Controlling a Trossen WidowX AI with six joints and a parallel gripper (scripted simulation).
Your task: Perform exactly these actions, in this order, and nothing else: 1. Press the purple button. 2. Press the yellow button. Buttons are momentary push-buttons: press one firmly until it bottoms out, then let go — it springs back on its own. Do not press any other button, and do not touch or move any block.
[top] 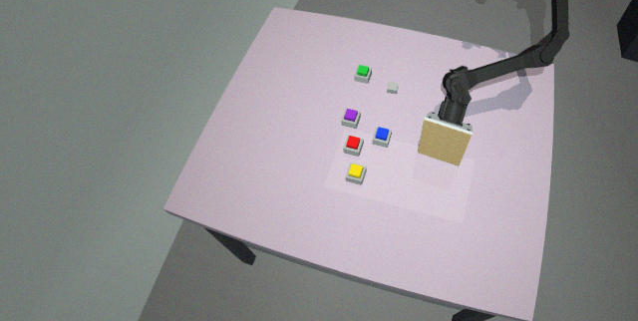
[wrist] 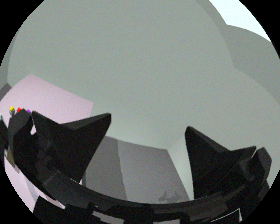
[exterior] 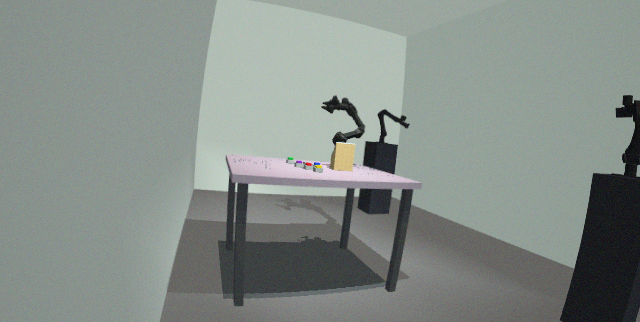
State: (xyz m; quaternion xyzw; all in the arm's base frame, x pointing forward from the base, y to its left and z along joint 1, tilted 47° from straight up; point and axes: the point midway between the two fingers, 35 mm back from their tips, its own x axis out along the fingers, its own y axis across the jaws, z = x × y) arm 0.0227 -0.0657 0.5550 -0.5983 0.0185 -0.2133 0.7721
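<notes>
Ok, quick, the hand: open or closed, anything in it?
Hand: open wide, fingers well apart, nothing between them.

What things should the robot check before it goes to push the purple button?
1. Purple button in plain sight, nothing on top of it: ok.
2. End effector open with nothing between its fingers: ok.
3. End effector already above the purple button: not ok; the wrist view shows it looking out across the room, and the buttons sit far off at the edge.
4. Neighbours to avoid: red button and blue button sit close to the purple one: not ok, little room.
5. Small white block and big tan block untouched: cannot tell for the tan one; the arm overlaps it in the top view.
</notes>
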